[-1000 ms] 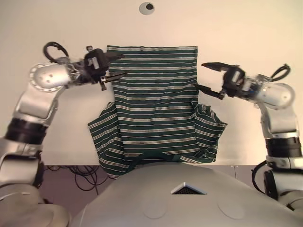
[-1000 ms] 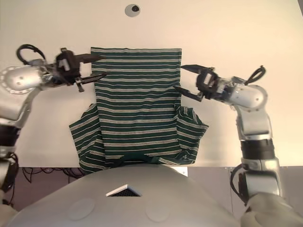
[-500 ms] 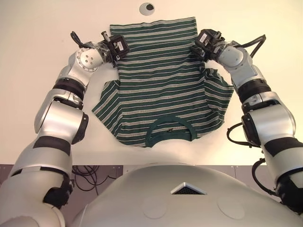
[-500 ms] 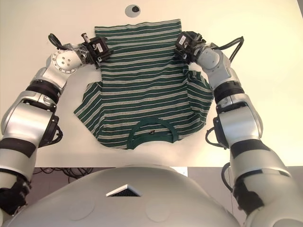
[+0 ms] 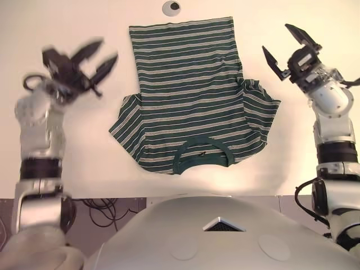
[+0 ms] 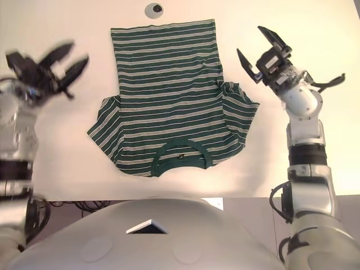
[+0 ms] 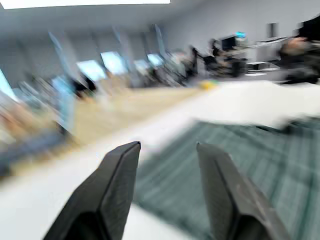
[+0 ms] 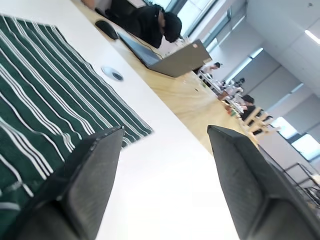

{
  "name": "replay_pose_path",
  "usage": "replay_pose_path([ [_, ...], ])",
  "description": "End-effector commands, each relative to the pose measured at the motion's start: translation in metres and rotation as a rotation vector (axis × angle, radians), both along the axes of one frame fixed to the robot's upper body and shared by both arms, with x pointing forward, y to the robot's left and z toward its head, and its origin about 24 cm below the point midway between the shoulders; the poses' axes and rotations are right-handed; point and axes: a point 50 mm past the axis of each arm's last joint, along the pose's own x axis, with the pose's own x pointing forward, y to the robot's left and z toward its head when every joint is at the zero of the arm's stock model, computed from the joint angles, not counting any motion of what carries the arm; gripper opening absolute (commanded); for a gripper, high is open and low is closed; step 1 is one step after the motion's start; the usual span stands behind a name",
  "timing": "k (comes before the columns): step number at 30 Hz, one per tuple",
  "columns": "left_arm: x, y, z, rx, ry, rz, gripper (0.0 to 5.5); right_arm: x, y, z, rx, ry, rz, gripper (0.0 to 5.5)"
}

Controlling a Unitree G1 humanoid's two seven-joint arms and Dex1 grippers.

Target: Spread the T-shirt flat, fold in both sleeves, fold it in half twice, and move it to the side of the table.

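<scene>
My left hand spread open and empty, my right hand open too, green striped T-shirt lying between my hands on the pale counter, one sleeve bunched near my right hand, round cable port beyond its hem, laptop far past my right hand, office windows behind

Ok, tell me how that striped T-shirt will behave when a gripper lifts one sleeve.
Probably floppy: the T-shirt lies limp on the table, sleeves rumpled, so a lifted sleeve would likely drape and drag the rest. It looks thin, so probably light. Pushed, it would likely bunch rather than slide whole.
</scene>
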Motion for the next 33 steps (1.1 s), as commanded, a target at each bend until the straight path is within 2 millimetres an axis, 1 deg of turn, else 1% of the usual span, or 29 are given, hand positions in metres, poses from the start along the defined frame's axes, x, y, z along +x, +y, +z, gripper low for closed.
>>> replay_pose_path([
  [1,-0.076,0.028,-0.012,-0.017,0.489,-0.069,2.67,-0.014,-0.015,0.022,-0.020,-0.028,-0.034,3.10],
  [2,-0.081,0.029,-0.015,-0.008,0.529,-0.063,2.85,-0.017,-0.014,0.022,-0.022,-0.022,-0.031,3.10],
  [4,-0.090,0.026,-0.019,0.019,0.600,-0.064,2.85,-0.019,-0.010,0.020,-0.023,-0.010,-0.023,3.10],
  [6,-0.094,0.025,-0.024,0.039,0.683,-0.018,2.85,-0.021,-0.006,0.021,-0.024,-0.006,-0.015,3.10],
  [10,-0.093,0.026,-0.036,0.080,0.793,0.107,2.85,-0.025,-0.004,0.020,-0.027,0.008,-0.012,3.10],
  [13,-0.085,0.020,-0.044,0.092,0.837,0.169,2.85,-0.028,-0.006,0.018,-0.030,0.020,-0.020,3.10],
  [16,-0.083,0.014,-0.047,0.123,0.857,0.187,2.85,-0.028,-0.004,0.018,-0.033,0.028,-0.010,3.10],
  [20,-0.080,0.012,-0.046,0.141,0.862,0.194,2.31,-0.030,-0.006,0.017,-0.039,0.037,-0.014,3.10],
  [24,-0.083,0.009,-0.051,0.138,0.873,0.179,1.75,-0.031,-0.006,0.016,-0.041,0.045,-0.014,3.10],
  [27,-0.083,0.011,-0.055,0.137,0.875,0.181,1.33,-0.031,-0.006,0.016,-0.042,0.048,-0.011,3.10],
  [30,-0.078,0.018,-0.060,0.147,0.863,0.213,0.85,-0.031,-0.006,0.015,-0.043,0.051,-0.012,3.10],
  [32,-0.076,0.020,-0.062,0.147,0.859,0.218,0.51,-0.031,-0.005,0.014,-0.043,0.053,-0.012,3.10],
  [33,-0.075,0.020,-0.063,0.145,0.858,0.215,0.43,-0.031,-0.005,0.013,-0.044,0.055,-0.011,3.10],
])
